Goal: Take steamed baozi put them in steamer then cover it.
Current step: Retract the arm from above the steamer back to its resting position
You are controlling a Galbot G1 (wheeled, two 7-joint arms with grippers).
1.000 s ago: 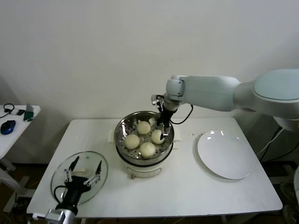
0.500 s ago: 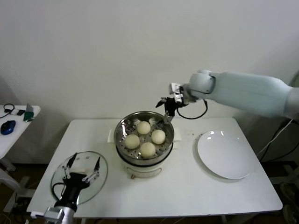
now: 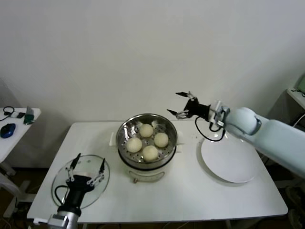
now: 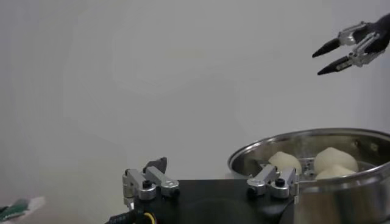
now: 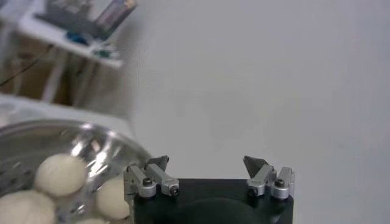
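Note:
The steamer [image 3: 123, 132] stands mid-table with several pale baozi [image 3: 150, 152] on its perforated floor. My right gripper [image 3: 173, 102] hangs open and empty in the air, above and to the right of the steamer's far rim. In the right wrist view its fingers [image 5: 206, 161] are spread wide, with the baozi [image 5: 60, 175] and steamer [image 5: 91, 137] below. The glass cover [image 3: 61, 179] lies flat at the table's front left. My left gripper [image 3: 90, 158] hovers open over it, holding nothing. The left wrist view shows the steamer [image 4: 317, 176] and the right gripper [image 4: 317, 64] beyond my own open left gripper [image 4: 210, 170].
A flat white plate [image 3: 231, 160] lies to the right of the steamer. A side table at the far left carries a blue mouse [image 3: 8, 130]. A bare white wall stands behind the table.
My right gripper has lifted out of the steamer and swung up and to the right, leaving a baozi inside. The left gripper has shifted slightly over the cover.

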